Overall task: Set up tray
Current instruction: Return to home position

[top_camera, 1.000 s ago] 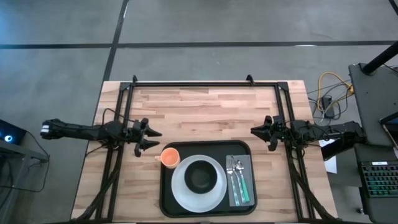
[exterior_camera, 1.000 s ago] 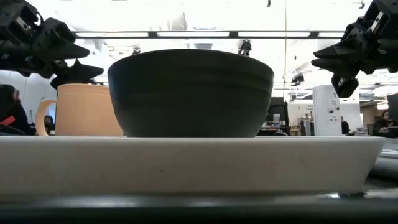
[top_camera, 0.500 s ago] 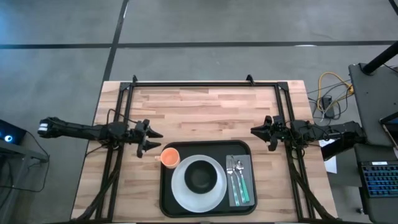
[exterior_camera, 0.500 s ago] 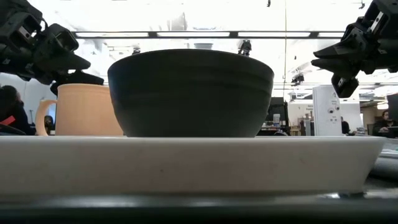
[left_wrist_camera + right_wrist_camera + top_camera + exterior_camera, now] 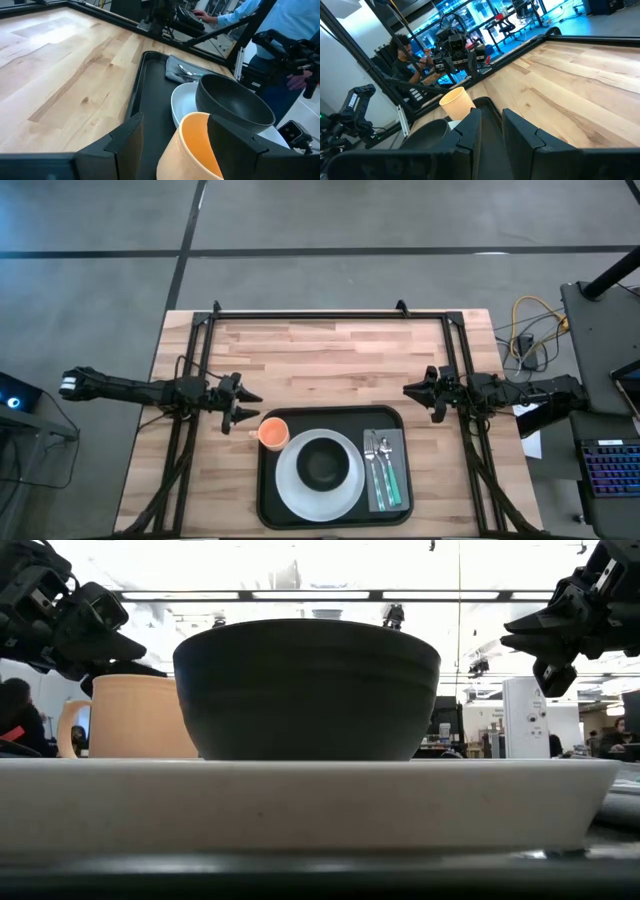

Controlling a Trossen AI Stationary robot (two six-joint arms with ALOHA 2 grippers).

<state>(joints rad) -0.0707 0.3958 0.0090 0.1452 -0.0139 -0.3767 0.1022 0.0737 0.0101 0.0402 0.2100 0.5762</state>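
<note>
The black tray (image 5: 266, 500) lies at the table's near edge. On it a white plate (image 5: 292, 490) carries a black bowl (image 5: 321, 462). An orange cup (image 5: 273, 432) stands upright on the tray's far left corner. A grey napkin (image 5: 398, 442) with cutlery (image 5: 380, 470) lies on the tray's right side. My left gripper (image 5: 257, 405) hovers open just left and far of the cup (image 5: 195, 145) and touches nothing. My right gripper (image 5: 405, 390) waits shut in the air beyond the tray's far right corner.
Bare wood (image 5: 330, 360) fills the table's far half. A black metal frame (image 5: 320, 315) runs along the far edge and both sides. A keyboard (image 5: 610, 470) and cables (image 5: 525, 330) sit off the table on the right. People show in the room beyond.
My left gripper has sunk slightly, staying open beside the cup. The cup, plate, bowl and napkin have stayed where they were.
</note>
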